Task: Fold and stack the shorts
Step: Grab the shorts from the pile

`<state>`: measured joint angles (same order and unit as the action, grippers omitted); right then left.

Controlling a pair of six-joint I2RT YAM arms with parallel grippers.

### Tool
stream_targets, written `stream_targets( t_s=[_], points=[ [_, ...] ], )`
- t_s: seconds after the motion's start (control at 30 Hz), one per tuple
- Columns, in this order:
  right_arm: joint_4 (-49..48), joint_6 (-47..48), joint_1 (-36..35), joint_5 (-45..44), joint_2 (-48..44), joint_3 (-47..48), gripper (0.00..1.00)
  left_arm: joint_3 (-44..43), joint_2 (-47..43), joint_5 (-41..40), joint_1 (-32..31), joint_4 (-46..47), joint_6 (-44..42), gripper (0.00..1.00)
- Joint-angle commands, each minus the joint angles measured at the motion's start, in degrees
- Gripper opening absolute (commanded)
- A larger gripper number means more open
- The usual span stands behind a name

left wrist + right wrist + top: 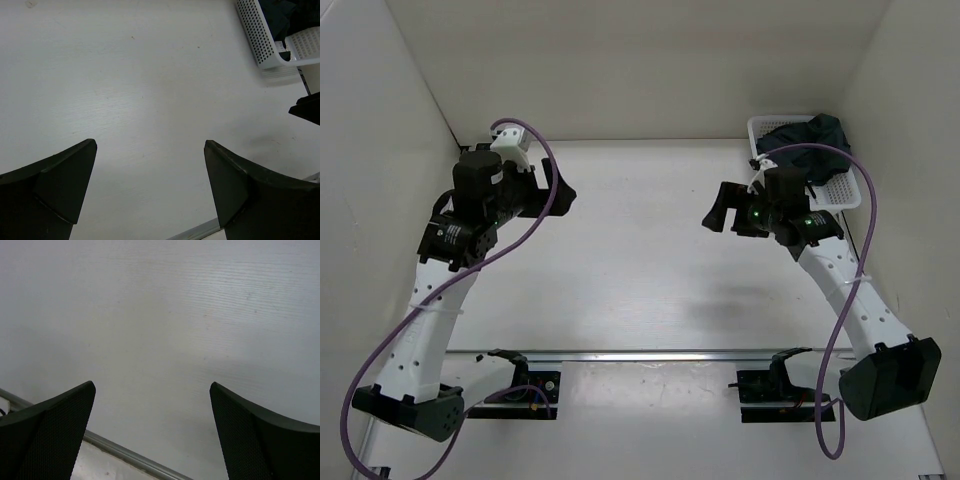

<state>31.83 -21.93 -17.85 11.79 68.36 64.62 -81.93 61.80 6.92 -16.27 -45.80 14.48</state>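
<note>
White table (pixel 640 260) bears basket (pixel 842 190) of dark shorts (pixel 815 135).

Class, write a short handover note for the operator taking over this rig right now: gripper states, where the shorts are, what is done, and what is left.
Left gripper: open, empty, over the bare table.
Right gripper: open, empty, also over the table.
Shorts: dark and bunched in the white basket at the far right; how many cannot be told.
Done: nothing folded or stacked yet.
Left: take the shorts out, fold them, stack them.
</note>
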Motion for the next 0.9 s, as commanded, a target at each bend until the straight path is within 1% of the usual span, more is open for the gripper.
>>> stream_targets(
  t_s=[0.0,0.23,0.3,0.33,0.4,0.43,0.47,0.5,0.53,0.57,0.6,0.63,0.67,0.7,0.77,0.8,0.83,0.87],
  points=[
    [2.7,1.5,0.1,-7.3,-2.3,2.9,1.0,0.7,1.6,0.5,0.0,0.9,0.5,1.0],
    [7.9,-0.7,0.1,-24.4,-2.4,4.7,1.0,1.9,2.2,-3.1,0.0,0.9,1.1,1.0],
    [7.9,-2.7,2.2,-30.0,-0.8,6.7,1.0,2.5,2.8,-3.1,0.0,0.9,1.1,1.0],
    [7.9,-2.7,3.5,-30.6,2.0,8.1,1.0,2.5,2.8,-3.1,0.0,0.9,1.7,1.0],
    [9.7,-4.5,8.5,-31.7,6.0,14.5,1.0,3.0,3.3,-3.1,0.0,0.9,1.7,1.0],
    [9.7,-4.5,10.3,-31.7,9.7,16.7,1.0,3.0,3.3,-3.1,0.0,0.9,1.7,1.0],
    [9.0,-4.5,12.4,-30.4,11.8,20.9,0.96,3.8,3.3,-3.1,0.0,1.5,1.7,1.0],
    [9.0,-4.5,12.4,-30.9,13.9,23.5,0.96,4.3,3.3,-3.1,0.0,2.0,1.7,1.0],
    [9.0,-4.5,13.2,-31.0,19.0,26.5,0.94,4.3,3.3,-3.1,0.0,2.6,1.7,1.0],
    [9.9,-4.5,13.9,-31.6,21.8,32.8,0.94,4.9,4.2,-3.9,0.0,2.6,1.7,1.0],
    [11.6,-5.2,14.8,-32.1,29.8,38.9,0.98,4.9,4.9,-5.0,0.0,2.6,2.2,1.0],
    [13.2,-5.2,16.0,-32.1,32.5,41.8,1.0,4.9,4.9,-5.0,0.0,2.6,2.2,1.0],
    [13.9,-6.0,16.6,-31.2,35.1,44.6,1.0,4.9,4.9,-6.5,0.0,2.6,2.2,1.0],
    [14.0,-6.0,17.2,-30.4,40.2,50.2,1.0,4.9,5.4,-7.2,0.0,2.6,2.2,1.0],
    [14.5,-6.6,18.9,-29.7,45.7,55.8,1.0,4.9,6.0,-7.8,0.0,2.6,2.2,1.0],
    [14.5,-7.3,19.9,-29.0,51.6,62.2,1.0,5.5,6.5,-7.8,0.5,2.6,2.2,1.0],
    [16.5,-8.6,20.0,-29.0,55.0,66.1,1.0,5.5,7.3,-7.8,0.5,2.6,1.6,1.0],
    [17.7,-9.2,20.9,-29.0,61.7,70.1,1.0,5.5,7.8,-7.8,0.5,2.6,1.6,1.0]
  ],
)
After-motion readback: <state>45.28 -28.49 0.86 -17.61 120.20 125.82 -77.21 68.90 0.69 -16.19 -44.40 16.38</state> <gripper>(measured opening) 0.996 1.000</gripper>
